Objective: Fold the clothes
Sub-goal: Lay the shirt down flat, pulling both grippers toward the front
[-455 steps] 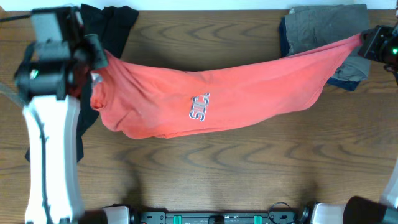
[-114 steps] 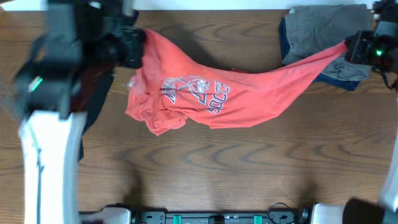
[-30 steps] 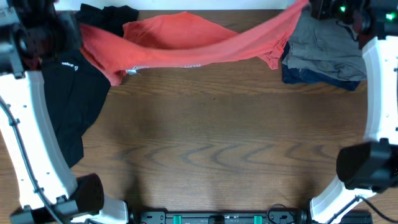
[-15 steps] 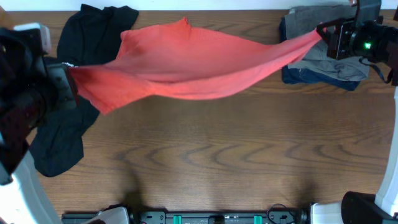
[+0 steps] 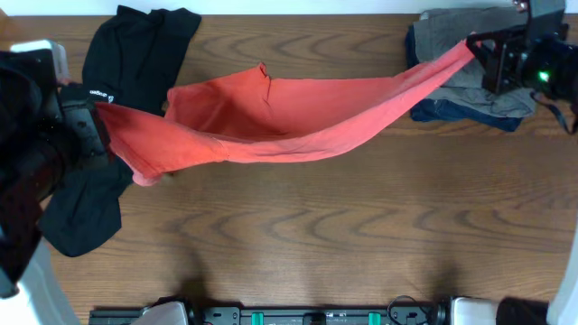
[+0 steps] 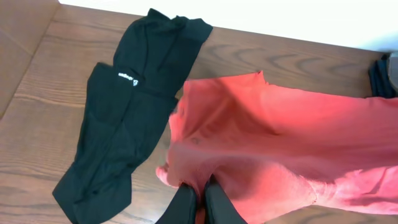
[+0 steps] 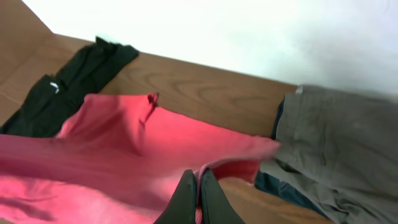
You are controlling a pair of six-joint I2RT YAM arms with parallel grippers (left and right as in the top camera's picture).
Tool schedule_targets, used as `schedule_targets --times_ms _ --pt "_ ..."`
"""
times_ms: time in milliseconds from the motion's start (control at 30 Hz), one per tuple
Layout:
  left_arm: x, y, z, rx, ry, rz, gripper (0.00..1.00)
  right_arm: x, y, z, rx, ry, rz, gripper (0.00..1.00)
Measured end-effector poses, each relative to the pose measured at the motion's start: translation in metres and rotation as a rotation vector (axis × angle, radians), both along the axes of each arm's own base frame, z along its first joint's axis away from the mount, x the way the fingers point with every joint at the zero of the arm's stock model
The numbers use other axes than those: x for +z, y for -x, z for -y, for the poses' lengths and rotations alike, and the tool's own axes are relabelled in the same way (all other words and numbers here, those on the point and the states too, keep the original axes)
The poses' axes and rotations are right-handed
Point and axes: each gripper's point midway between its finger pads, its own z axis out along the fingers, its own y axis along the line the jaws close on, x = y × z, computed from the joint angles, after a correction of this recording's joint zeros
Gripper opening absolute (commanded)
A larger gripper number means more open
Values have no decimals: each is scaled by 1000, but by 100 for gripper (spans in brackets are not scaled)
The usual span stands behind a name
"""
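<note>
At 9 o'clock the left gripper (image 6: 198,190) is clamped on one edge of the coral-red T-shirt (image 5: 298,113). The shirt stretches in a sagging band across the table (image 5: 316,244) towards 2 o'clock, where the right gripper (image 7: 199,180) pinches its other end. Farther back, the black garment (image 5: 126,54) lies flat at 10 o'clock, and a grey and navy pile (image 5: 465,32) sits at 2 o'clock.

Coral-red T-shirt (image 5: 298,113): soft matt knit cloth, creased. Long black garment (image 5: 135,54), ten o'clock: matt cloth, small white print. Folded grey cloth (image 5: 447,25), two o'clock: matt, slightly heathered. Brown counter (image 5: 316,226): wood-grain surface, smooth, low sheen. Left black fingers (image 6: 184,202): matt, plastic by appearance.
</note>
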Motion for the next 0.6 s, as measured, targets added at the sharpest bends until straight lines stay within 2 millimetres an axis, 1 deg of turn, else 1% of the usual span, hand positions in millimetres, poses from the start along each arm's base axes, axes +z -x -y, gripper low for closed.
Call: schedule_targets --times_ms 100,167,200,300,400,433,533,600 --pt "6 10 2 2 -4 26 6 11 22 -2 -1 4 20 1" --pt "7 22 5 6 1 27 6 11 38 -3 -2 3 -3 1" --pt "6 29 7 9 6 17 6 7 46 -4 -2 2 -30 1" --pt "8 39 9 14 10 25 6 -8 60 -3 -13 3 -118 1" --pt "6 41 9 25 23 22 6 -32 69 1 -37 16 -240 1" --pt "2 40 9 27 28 8 6 -36 70 2 -43 19 -263 1" --pt "-15 36 8 39 53 -54 6 -61 78 9 -72 43 -374 1" --pt "-36 33 8 46 73 -125 6 -74 81 12 -87 55 -427 1"
